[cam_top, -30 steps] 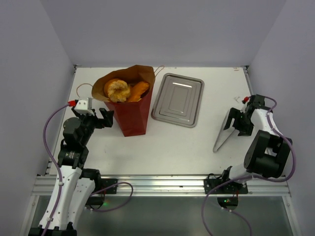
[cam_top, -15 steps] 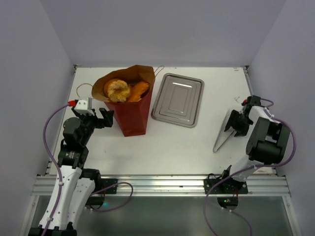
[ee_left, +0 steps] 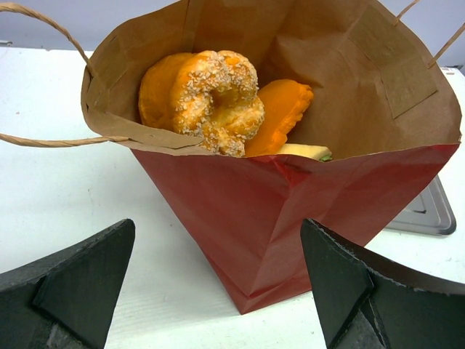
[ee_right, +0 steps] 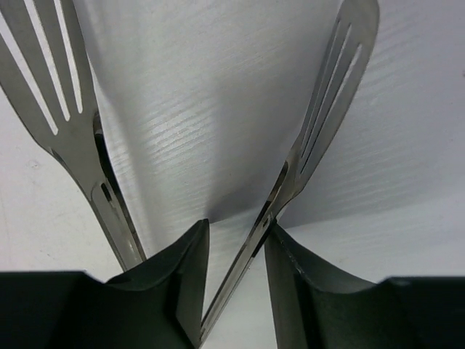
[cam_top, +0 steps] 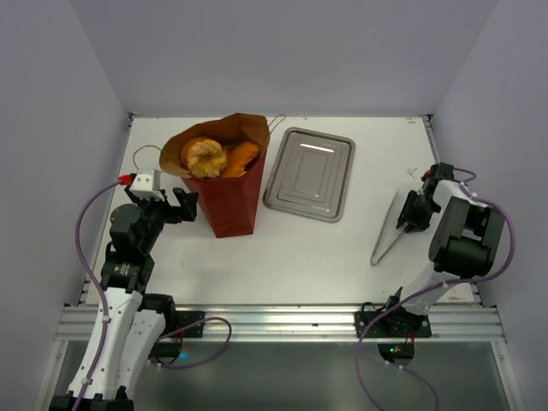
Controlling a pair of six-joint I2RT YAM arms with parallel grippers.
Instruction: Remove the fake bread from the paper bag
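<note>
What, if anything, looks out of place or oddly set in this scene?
The tongs: in the right wrist view only one of their arms runs between the jaws of the right gripper; the other lies outside, so closing would likely not squeeze them. The paper bag stands, fake bread inside; nothing is spilled.

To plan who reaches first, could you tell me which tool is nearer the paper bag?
Left. The left tool sits just beside the paper bag, open toward it; the right tool is across the table, past the metal tray, at the tongs.
</note>
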